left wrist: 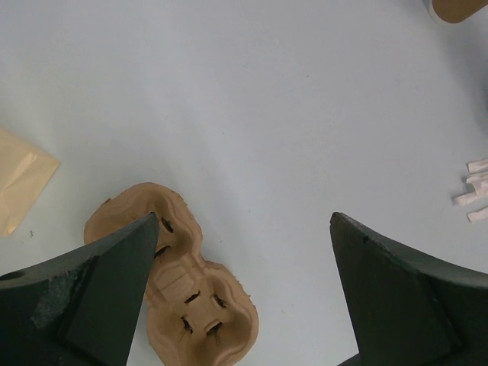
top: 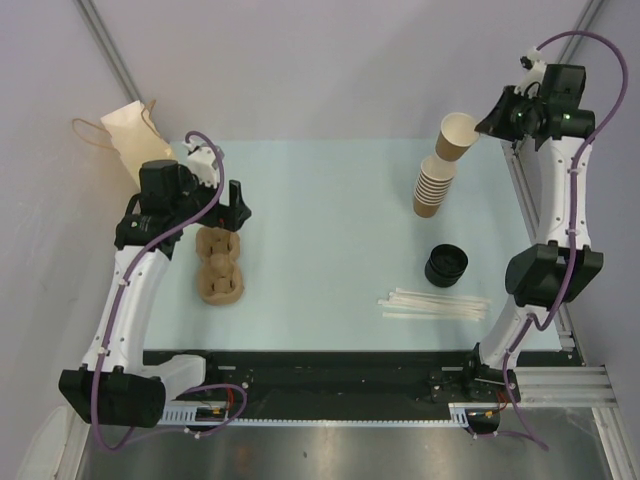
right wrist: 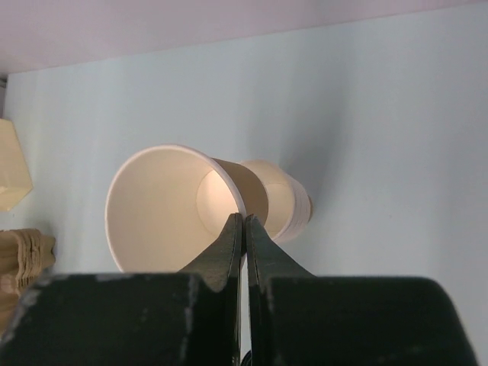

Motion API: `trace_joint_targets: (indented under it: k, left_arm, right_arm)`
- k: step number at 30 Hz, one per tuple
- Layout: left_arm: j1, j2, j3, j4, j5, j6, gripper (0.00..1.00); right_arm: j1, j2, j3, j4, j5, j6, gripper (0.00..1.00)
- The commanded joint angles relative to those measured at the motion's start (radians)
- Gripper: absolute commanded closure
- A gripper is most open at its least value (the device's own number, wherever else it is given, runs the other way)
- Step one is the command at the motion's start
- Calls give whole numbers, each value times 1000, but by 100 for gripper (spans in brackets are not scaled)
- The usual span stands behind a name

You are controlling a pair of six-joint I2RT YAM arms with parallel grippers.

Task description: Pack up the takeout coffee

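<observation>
Pale blue tabletop (top: 330,200), grey walls behind. Far left sits one paper bag (top: 125,135). Beside it the left gripper (top: 238,205) hangs wide open and empty over a stack of empty two-well pulp carriers (top: 218,265). Right of centre are one cup stack (top: 433,190), one stack of black lids (top: 446,265) and several straws (top: 435,303). The raised right gripper (top: 487,125) pinches one lidless paper cup (top: 458,135) by its rim above the cup stack.

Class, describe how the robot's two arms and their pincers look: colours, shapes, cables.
The left arm and right arm have white links and bulky black joint housings; a purple cable loops along each. The left pincer and right pincer have matt black wedge-shaped fingers tapering to narrow tips.
</observation>
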Motion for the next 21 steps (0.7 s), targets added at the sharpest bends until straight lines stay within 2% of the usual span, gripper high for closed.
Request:
trace_joint_targets:
  k: [1,7,12,15,19,21]
  left_arm:
    - [-8,-18,-4,29,31,-18,0]
    - [-8,-76,-23,-8,80,-8,1]
    - [-7,-178,-89,66,157,-27,0]
    - [-8,-242,-124,89,130,-70,0]
    - [-8,-232,-144,17,177,-68,0]
    - [-7,-229,-162,14,176,-75,0]
  right_arm:
    - [42,-110,26,12,-89,-33,100]
    - [254,-190,-143,61,-169,-42,100]
    - [440,-184,-258,78,-168,-100,100]
    - [544,-184,-330,126,-186,-108,100]
    - [667,-164,-489,199,-205,-174,100]
    - [739,-141,-512,203,-188,-192,100]
